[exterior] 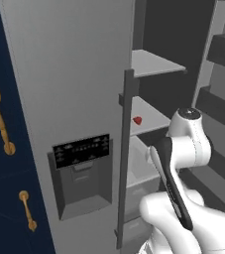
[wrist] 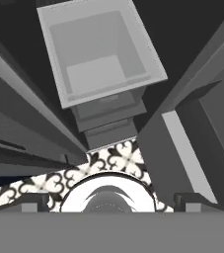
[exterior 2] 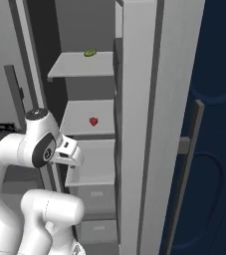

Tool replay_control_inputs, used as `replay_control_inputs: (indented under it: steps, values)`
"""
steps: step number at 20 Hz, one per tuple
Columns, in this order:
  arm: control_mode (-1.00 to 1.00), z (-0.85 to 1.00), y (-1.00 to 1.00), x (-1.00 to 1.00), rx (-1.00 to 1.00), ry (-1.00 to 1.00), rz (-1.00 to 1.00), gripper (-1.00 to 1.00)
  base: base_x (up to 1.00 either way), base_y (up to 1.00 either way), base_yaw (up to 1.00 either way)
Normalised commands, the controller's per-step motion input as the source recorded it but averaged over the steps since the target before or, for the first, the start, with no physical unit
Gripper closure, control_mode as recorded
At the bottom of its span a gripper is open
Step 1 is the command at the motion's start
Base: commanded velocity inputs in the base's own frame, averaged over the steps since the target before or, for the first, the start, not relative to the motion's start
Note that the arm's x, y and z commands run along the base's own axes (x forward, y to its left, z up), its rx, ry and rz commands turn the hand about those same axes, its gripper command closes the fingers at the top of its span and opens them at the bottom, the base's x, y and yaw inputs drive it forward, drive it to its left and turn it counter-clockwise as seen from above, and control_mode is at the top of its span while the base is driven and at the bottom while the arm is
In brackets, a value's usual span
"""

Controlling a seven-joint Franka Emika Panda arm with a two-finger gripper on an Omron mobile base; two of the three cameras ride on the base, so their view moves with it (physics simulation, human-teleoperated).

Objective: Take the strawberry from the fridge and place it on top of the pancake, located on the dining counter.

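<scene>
The fridge [exterior: 74,74] stands with its right door swung open, so the light grey shelves show. A tiny red strawberry [exterior: 137,120] [exterior 2: 93,121] lies on the middle shelf [exterior 2: 79,124]. My gripper [exterior 2: 70,155] hangs in front of the shelves, lower than the strawberry and apart from it, pointing down. In the hand view the gripper [wrist: 112,200] is open, with its fingertips [wrist: 34,200] far apart and nothing between them. Beneath it are the floor and my own base. The pancake and the dining counter are out of view.
A small green fruit [exterior 2: 89,53] sits on the top shelf. The open door [exterior: 223,74] with its racks stands to the right, and the closed dispenser door's long handle [exterior: 126,158] to the left. Navy cabinets with gold handles [exterior: 0,124] flank the fridge. Patterned floor tiles [wrist: 113,158] lie below.
</scene>
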Motion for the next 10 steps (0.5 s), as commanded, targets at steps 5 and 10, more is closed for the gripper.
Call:
replay_control_inputs:
  steps: [5,10]
  values:
    - [1.00,0.00,0.00,0.00,0.00,0.00,0.00,-1.00,0.34,-0.07,-0.02]
    - [1.00,0.00,0.00,0.00,0.00,0.00,0.00,-1.00,0.15,-0.36,0.00]
